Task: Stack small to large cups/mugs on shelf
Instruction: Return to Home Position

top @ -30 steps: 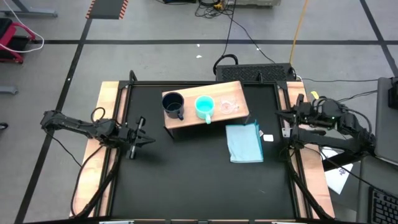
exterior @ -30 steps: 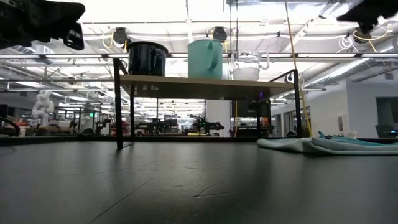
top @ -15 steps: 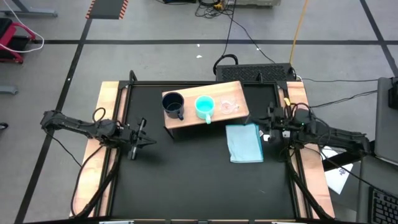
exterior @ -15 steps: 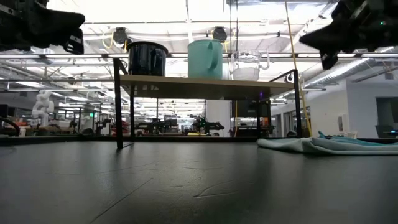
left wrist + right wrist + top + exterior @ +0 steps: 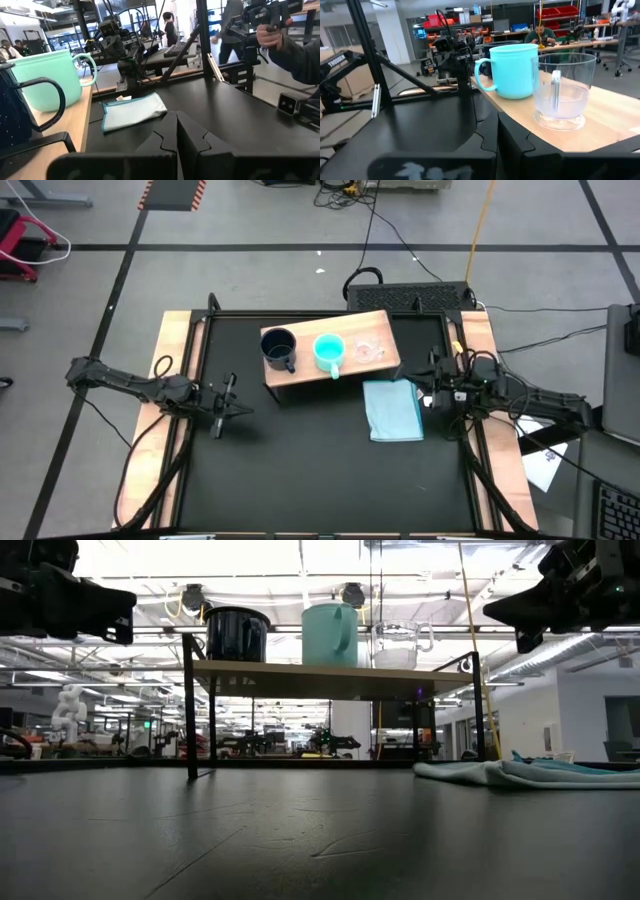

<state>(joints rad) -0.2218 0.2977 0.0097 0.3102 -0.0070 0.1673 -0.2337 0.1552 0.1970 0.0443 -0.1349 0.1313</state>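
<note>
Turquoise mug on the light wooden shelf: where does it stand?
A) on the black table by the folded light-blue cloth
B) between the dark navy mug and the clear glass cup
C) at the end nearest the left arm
B: the high view shows the turquoise mug between the dark navy mug and the clear glass cup on the light wooden shelf, with the left gripper and right gripper both apart from it.

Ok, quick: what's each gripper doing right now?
Left gripper: jaws shut, holding nothing.
Right gripper: jaws shut, holding nothing.
</note>
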